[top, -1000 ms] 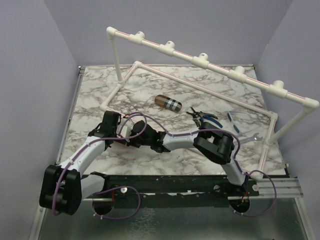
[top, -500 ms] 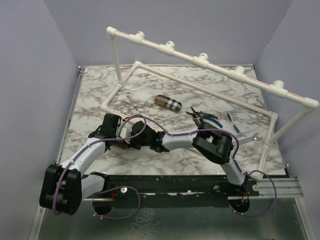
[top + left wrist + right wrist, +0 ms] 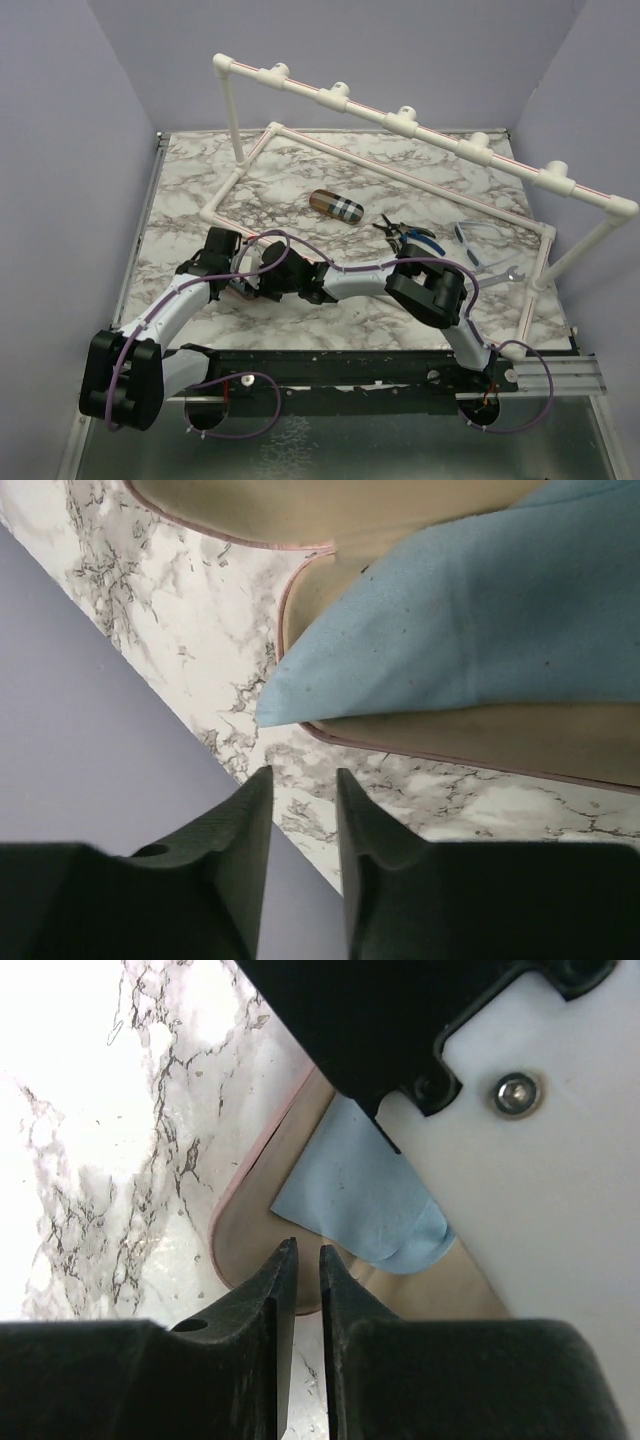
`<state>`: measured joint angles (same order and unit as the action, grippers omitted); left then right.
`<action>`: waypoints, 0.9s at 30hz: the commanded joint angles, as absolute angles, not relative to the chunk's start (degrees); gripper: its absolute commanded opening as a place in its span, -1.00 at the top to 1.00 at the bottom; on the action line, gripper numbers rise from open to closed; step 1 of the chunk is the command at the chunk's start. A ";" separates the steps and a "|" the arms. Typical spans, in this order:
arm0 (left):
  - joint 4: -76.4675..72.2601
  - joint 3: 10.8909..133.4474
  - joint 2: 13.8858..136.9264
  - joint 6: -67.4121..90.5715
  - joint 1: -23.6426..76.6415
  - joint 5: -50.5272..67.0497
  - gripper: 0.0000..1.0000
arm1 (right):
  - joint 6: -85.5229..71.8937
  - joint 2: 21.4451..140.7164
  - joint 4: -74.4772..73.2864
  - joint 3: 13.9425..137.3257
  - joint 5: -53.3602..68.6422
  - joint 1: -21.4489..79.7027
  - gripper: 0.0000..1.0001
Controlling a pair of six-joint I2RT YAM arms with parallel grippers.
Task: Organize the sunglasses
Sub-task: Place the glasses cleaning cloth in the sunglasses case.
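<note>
- Marble table (image 3: 200, 180): one white pipe frame (image 3: 400, 120), 12 to 3 o'clock.
- Left gripper (image 3: 303, 780) and right gripper (image 3: 307, 1255): both slightly parted and empty, over the open pink case (image 3: 480, 740) at 8 o'clock. Best lifted clear without snagging its one blue cloth (image 3: 480, 610).
- Cases: two; the brown plaid case (image 3: 336, 205) lies central.
- Sunglasses (image 3: 478, 240): one blue pair visible, 3 o'clock.
- Pliers (image 3: 405, 233): two.

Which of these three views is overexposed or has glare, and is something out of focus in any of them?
Right wrist: the table burns out to near white at the upper left. Left wrist: even light, the blue cloth sharp down to its specks, the near fingers dark and slightly soft. Top external: soft, even light with faint shadows; the sunglasses are small but distinct.
</note>
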<state>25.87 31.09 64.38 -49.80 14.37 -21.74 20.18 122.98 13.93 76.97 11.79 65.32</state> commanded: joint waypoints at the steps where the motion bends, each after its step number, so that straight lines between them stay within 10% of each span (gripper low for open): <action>1: 31.98 31.09 64.06 -53.66 15.57 -18.94 0.20 | 20.88 121.50 14.24 78.85 12.22 65.74 0.60; 15: 43.05 41.94 63.96 -49.39 15.60 -12.84 -0.16 | 8.41 111.23 22.49 70.16 11.27 63.05 0.51; 27: 43.51 44.72 64.27 -45.63 15.56 -13.37 -0.44 | -9.62 113.25 24.81 67.59 2.06 59.61 -0.47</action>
<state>41.23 43.59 64.40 -46.76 15.40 -13.93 -0.95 111.44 23.20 66.46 7.64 60.60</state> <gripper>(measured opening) 0.686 0.679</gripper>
